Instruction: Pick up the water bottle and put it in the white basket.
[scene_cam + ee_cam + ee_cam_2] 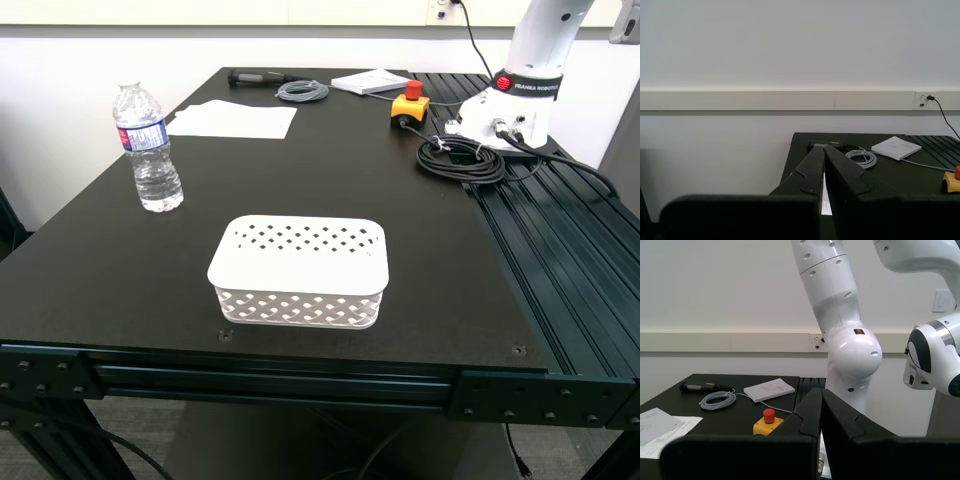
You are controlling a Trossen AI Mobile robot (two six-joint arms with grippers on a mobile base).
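**Colours and patterns, current frame**

Water bottle [147,150]: clear ribbed plastic, white cap, blue label with a red stripe.
White basket [299,270]: plain white, diamond lattice holes across the sides.
Table [120,270]: matte black top, black slotted rails on the exterior view's right.
Paper sheets [235,119]: white.
Booklet [370,81]: white.
Stop button [410,103]: red cap on a yellow box.
Coiled cable [302,91]: grey. Larger cable coil [460,160]: black.
Other robot arm [520,75]: glossy white, black band with a red logo.
My first gripper [823,150] and my second gripper [820,391]: black fingers.
Wall: white, with a beige strip.
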